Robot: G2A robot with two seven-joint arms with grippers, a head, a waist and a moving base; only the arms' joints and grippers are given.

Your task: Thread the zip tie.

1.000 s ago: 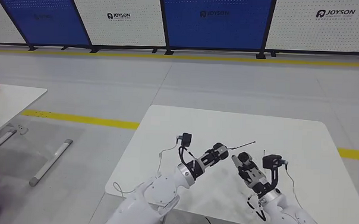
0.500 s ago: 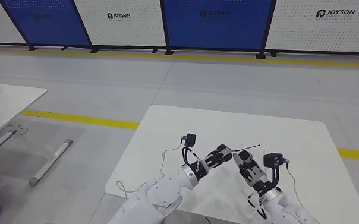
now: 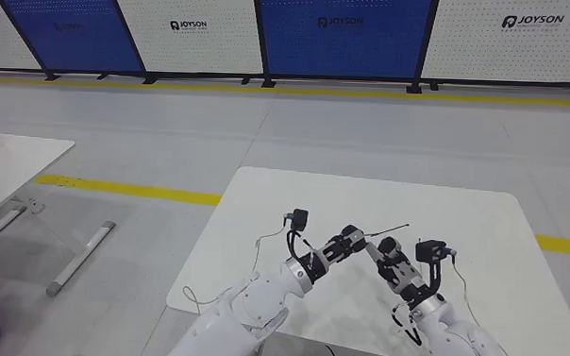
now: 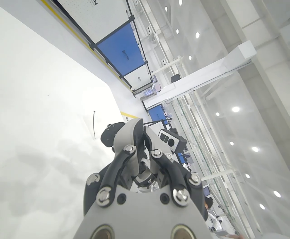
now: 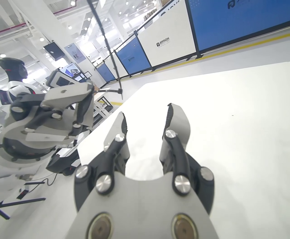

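- Zip tie [image 4: 93, 124] looks to be pinched by one end in the left tool [image 4: 139, 124]. That tool's fingers are pressed together, and the exact pinch point is hidden behind them.
- From the left tool the thin black strip juts out unsupported, off the desk, and runs past the right tool [image 5: 146, 112]. The right tool sits just beside the left tool with its fingers spread and nothing between them.
- Handling, as I judge it: the zip tie is very light, narrow, springy plastic. It is stiff enough to hold itself out, but pushed end-on it would flex. Its smooth faces may slip or twist in a pinch. It is not fragile.
- Best hold, I think: flat faces between the pads, close behind the free end, so little length is left to bend while aiming. A small lump at the end farthest from the left tool may be the head, but it is too small to be sure.
- The desk [image 3: 454, 208] beneath the left tool is plain white.
- Writing: none shows on the tie. Well beyond the left tool, white panels [image 3: 188, 47] and blue panels [image 3: 341, 48] each carry a logo with a word of print.
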